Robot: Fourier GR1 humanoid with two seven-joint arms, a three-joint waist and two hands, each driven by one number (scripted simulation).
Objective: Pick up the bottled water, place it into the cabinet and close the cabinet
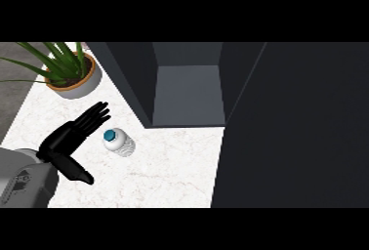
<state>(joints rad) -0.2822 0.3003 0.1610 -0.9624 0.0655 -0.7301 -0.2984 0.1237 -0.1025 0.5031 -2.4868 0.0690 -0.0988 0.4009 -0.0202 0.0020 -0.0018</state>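
The bottled water (118, 142), a clear ribbed bottle with a blue cap, stands upright on the white marbled counter (169, 168) in front of the cabinet. My left hand (70, 136) is just to the bottle's left, open, fingers straight and pointing up-right, thumb stretched toward the lower edge; it does not touch the bottle. The dark cabinet (187, 93) stands open beyond the bottle, its grey inner shelf showing. Its open door (296, 127) fills the right of the view as a tall dark panel. My right hand does not show.
A potted green plant (72, 75) in a tan and white pot stands at the back left of the counter, close to the cabinet's left wall. The counter's left edge runs along a grey floor strip.
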